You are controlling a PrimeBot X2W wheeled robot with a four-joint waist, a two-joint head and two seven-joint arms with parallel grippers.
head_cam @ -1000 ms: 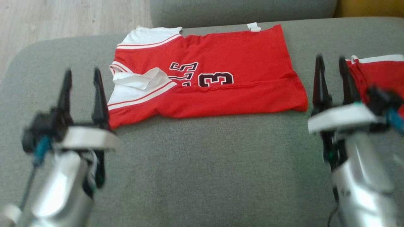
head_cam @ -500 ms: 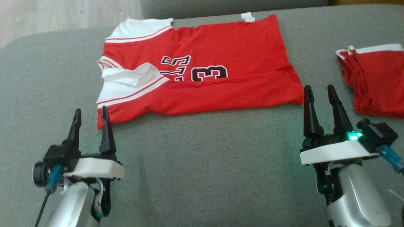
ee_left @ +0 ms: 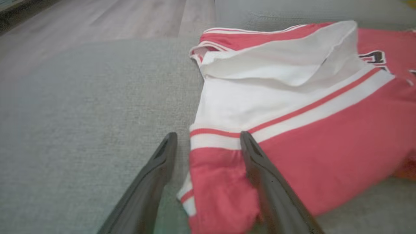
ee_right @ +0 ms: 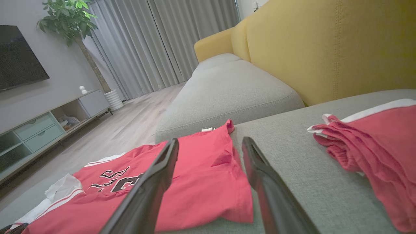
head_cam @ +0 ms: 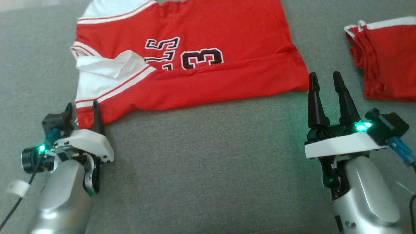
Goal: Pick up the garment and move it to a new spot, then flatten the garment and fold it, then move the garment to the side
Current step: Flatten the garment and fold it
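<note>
Jersey (head_cam: 195, 71) was lying flat on the grey sofa seat (head_cam: 201, 162). It looked already doubled over lengthwise, with the white sleeve (head_cam: 104, 76) rumpled up at my left end. Left gripper (head_cam: 82, 104) was down at the near-left corner (ee_left: 217, 182), jaws spread as wide as they go. 1 finger was on the bare cushion and the other over the red cloth, so the corner sat between them but nothing was pinched yet. Right gripper (head_cam: 324, 74) was just as wide open and holding nothing. Its tips hung just off the jersey's near-right corner, not touching it as far as I could tell.

My read on handling: thin, light, floppy knit with no stiffness at all, so it'll sag and slide the moment only 1 end is lifted. I'd grab both near corners together, catching every layer, and keep it taut between the 2 arms. The rumpled sleeve would likely need smoothing too.

As for containers, nothing was boxed or binned here. The seat was doing the holding, with the jersey in the middle and a second red garment (head_cam: 386, 61), folded, well off to the right.
</note>
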